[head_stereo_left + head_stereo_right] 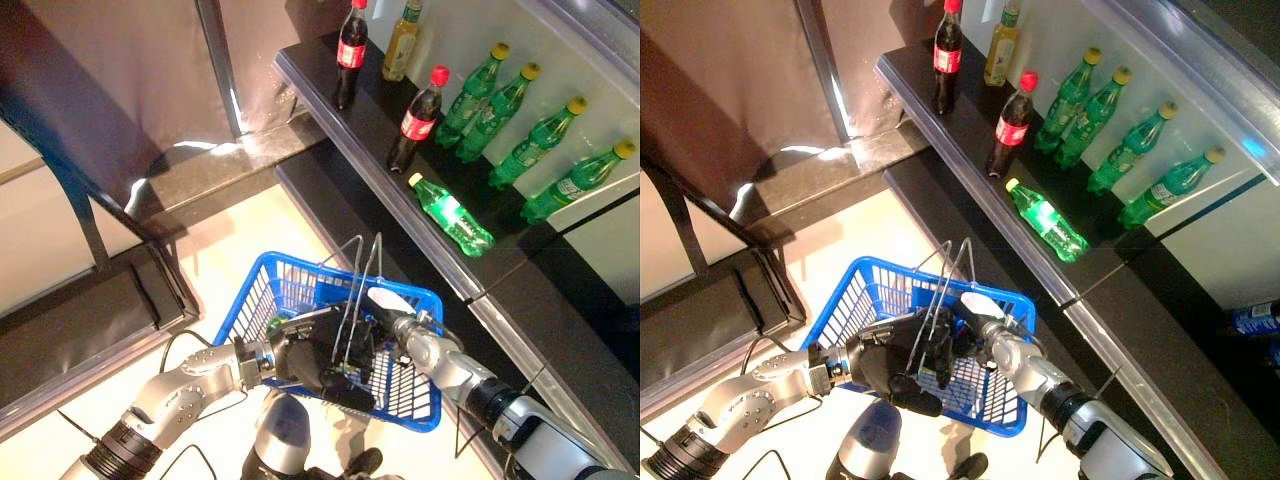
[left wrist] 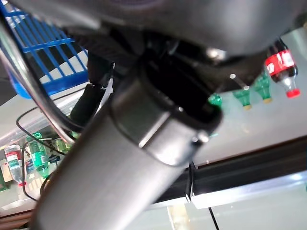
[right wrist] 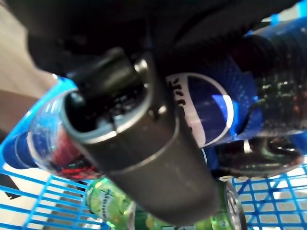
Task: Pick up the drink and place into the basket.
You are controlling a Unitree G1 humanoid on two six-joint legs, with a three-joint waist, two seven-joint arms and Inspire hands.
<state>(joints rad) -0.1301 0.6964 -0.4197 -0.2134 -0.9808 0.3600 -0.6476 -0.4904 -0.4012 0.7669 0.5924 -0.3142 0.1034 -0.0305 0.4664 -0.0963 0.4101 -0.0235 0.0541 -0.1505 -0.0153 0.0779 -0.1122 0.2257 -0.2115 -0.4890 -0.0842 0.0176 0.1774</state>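
Note:
A blue wire basket hangs low in front of me, and my left hand is shut on its metal handles. Reaching down inside the basket, my right hand is shut on a dark cola bottle with a blue label; thumb and fingers wrap round it. Beneath that bottle green cans lie on the basket floor. From the eye views, both hands hide the held bottle.
To the right runs a black shelf. It carries two red-labelled cola bottles, a yellow bottle, several green bottles standing near the back wall and one green bottle lying flat. A dark metal frame stands at the left.

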